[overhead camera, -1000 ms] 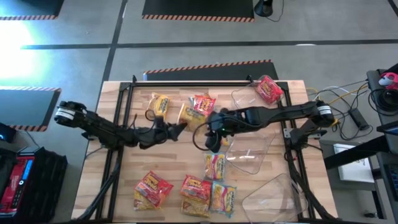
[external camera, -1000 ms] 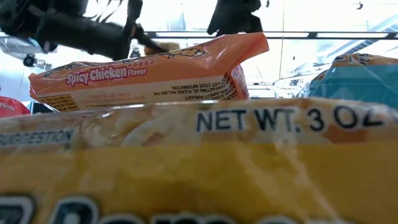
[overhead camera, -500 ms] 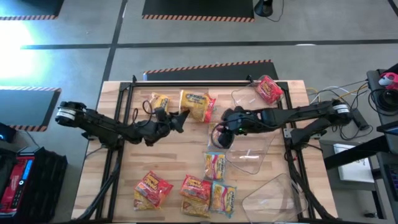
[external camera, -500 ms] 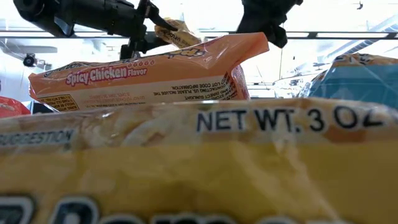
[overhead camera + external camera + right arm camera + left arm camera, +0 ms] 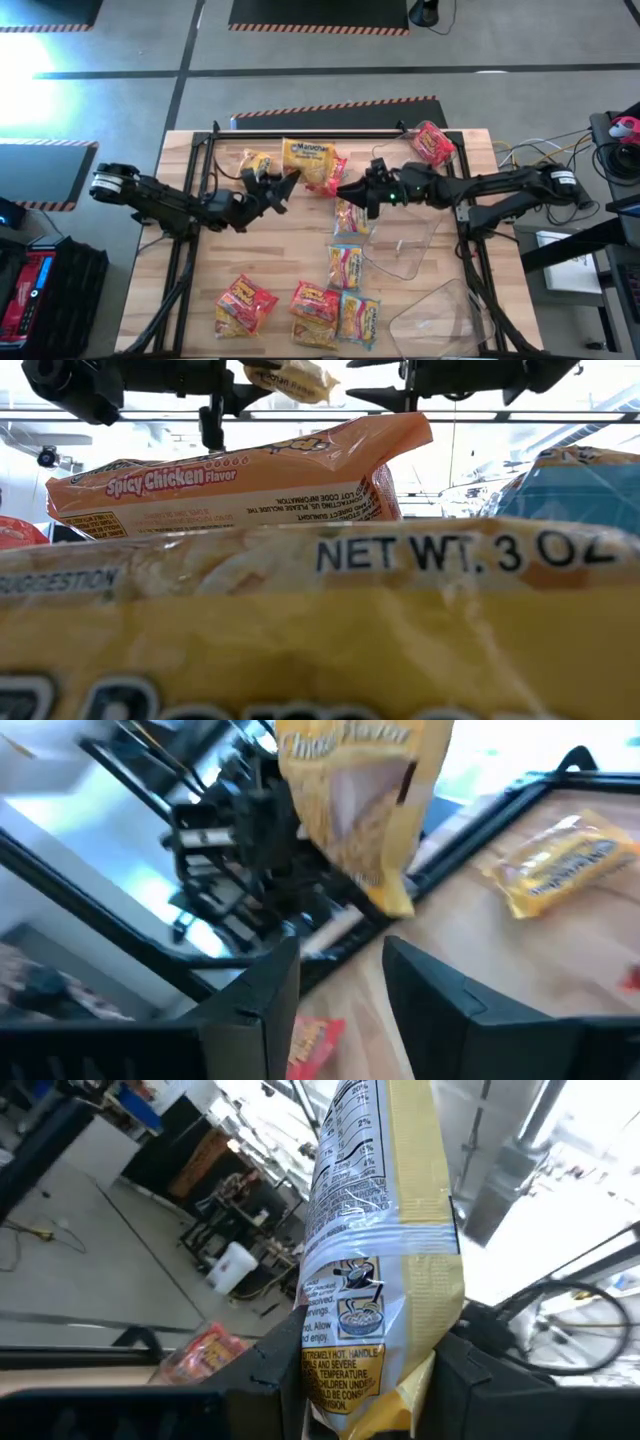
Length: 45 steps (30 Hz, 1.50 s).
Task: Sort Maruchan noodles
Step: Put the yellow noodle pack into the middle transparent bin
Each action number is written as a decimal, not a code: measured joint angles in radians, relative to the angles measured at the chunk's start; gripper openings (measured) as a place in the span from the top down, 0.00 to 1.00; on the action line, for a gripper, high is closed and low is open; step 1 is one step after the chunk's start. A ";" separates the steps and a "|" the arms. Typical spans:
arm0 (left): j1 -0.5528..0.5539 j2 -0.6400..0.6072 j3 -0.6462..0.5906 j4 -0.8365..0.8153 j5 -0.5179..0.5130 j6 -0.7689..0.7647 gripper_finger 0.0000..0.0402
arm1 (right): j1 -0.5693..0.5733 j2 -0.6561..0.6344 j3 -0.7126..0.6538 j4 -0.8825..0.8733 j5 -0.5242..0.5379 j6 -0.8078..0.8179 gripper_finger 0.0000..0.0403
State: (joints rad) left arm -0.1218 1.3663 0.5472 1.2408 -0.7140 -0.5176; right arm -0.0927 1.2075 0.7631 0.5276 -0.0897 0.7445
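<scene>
**One yellow packet aloft near the tabletop's far edge**

The left gripper (image 5: 283, 186) is clamped on a yellow noodle packet (image 5: 306, 160), lifted off the tabletop (image 5: 290, 260) near its far edge. The right gripper (image 5: 345, 190) hangs just beside it, fingers parted, empty. More packets (image 5: 330, 305) lie by the near edge.

The high view looks straight down on the whole table (image 5: 290, 255); the low view sits against packets; both wrist views share one lifted yellow packet (image 5: 375, 1250).
</scene>
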 joint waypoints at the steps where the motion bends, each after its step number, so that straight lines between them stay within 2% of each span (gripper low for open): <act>1: 0.002 0.000 0.000 0.002 0.009 -0.012 0.72 | -0.011 0.002 0.000 0.021 -0.018 0.003 0.64; 7: 0.014 0.000 0.002 0.005 0.082 -0.118 0.72 | -0.039 0.004 0.000 0.047 -0.051 -0.018 0.55; 16: 0.016 0.000 0.032 -0.057 0.107 -0.182 0.72 | -0.039 0.004 0.000 0.060 -0.051 -0.050 0.44; 21: 0.019 0.000 0.058 -0.067 0.128 -0.164 0.72 | -0.039 0.004 0.000 0.060 -0.049 -0.064 0.44; 28: 0.028 0.000 0.107 -0.173 0.180 -0.181 0.72 | -0.039 0.004 0.000 0.107 -0.040 -0.092 0.44; 34: 0.029 0.007 0.161 -0.264 0.184 -0.172 0.72 | -0.039 0.005 0.000 0.126 -0.040 -0.109 0.44; 40: 0.034 0.037 0.177 -0.251 0.185 -0.172 0.72 | -0.039 0.005 0.000 0.137 -0.040 -0.125 0.45; 45: 0.044 0.059 0.180 -0.215 0.210 -0.173 0.72 | -0.039 0.005 0.000 0.143 -0.040 -0.135 0.51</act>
State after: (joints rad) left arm -0.0775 1.4251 0.7277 1.0258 -0.5039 -0.6903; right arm -0.1318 1.2121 0.7635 0.6706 -0.1299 0.6090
